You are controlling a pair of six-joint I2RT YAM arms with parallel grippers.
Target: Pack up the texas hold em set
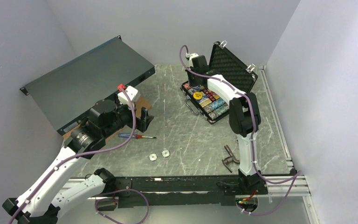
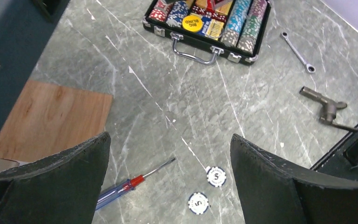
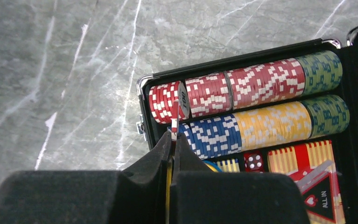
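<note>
The black briefcase (image 1: pixel 192 106) lies open at the far right, its foam-lined lid (image 1: pixel 233 67) standing up. Rows of poker chips (image 3: pixel 242 88) fill it, with a yellow disc (image 2: pixel 192 21) and a red die (image 3: pixel 253 161) among them. My right gripper (image 3: pixel 173 137) hovers over the case's left end, shut on a red-white chip (image 3: pixel 174 119) held edge-on at the red row's end. Two small white chips (image 2: pixel 216 176) (image 2: pixel 198 203) lie loose on the table. My left gripper (image 2: pixel 170 140) hangs open above the table, with these chips showing between its fingers.
A red-blue handled screwdriver (image 2: pixel 121 189) lies by the left finger. A silver wrench (image 2: pixel 298 52) and a metal fitting (image 2: pixel 326 107) lie in front of the case. A wooden board (image 2: pixel 51 119) and a dark rack panel (image 1: pixel 84 84) take up the left side.
</note>
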